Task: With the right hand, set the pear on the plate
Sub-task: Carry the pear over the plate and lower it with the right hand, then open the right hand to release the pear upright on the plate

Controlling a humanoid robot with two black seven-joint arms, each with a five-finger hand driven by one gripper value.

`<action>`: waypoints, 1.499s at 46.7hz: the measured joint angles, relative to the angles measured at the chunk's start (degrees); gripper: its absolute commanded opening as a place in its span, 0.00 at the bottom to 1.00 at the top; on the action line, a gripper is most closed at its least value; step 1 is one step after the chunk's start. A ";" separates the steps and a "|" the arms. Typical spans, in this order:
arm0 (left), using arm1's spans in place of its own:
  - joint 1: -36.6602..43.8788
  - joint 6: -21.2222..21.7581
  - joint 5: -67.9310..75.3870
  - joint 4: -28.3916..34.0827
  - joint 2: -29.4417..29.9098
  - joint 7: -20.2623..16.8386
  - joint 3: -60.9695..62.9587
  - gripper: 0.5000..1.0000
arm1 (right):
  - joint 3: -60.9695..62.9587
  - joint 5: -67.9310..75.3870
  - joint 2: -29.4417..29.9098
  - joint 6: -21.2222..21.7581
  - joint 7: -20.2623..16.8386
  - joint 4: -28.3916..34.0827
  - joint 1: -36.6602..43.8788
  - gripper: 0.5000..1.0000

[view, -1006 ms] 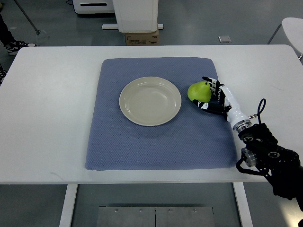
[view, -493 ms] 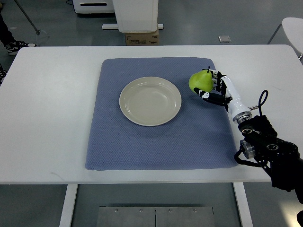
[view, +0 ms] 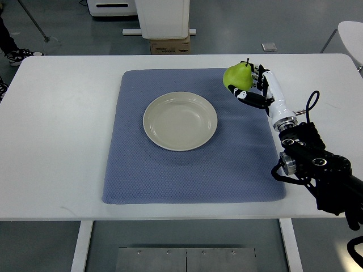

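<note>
Right hand [view: 256,88] grips the green pear [view: 237,77], fingers curled around it — now higher and farther back than a second ago, over the blue mat's [view: 193,164] far-right corner, right of the plate [view: 180,120].

A lab: white worktable [view: 62,130], grey floor [view: 238,28], equipment base [view: 161,20]

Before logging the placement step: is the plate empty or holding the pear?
Empty. The plate shows only bare surface; the pear is in the right hand, off to its right.
</note>
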 measured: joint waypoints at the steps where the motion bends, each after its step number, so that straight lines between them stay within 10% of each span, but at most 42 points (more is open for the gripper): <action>1: -0.01 0.00 0.00 0.00 0.00 -0.01 0.00 1.00 | -0.09 -0.01 0.12 -0.01 0.00 0.03 0.15 0.00; 70: -0.01 0.00 0.00 0.01 0.00 -0.02 0.00 1.00 | -16.63 -0.29 3.69 0.28 0.00 7.92 -0.57 0.00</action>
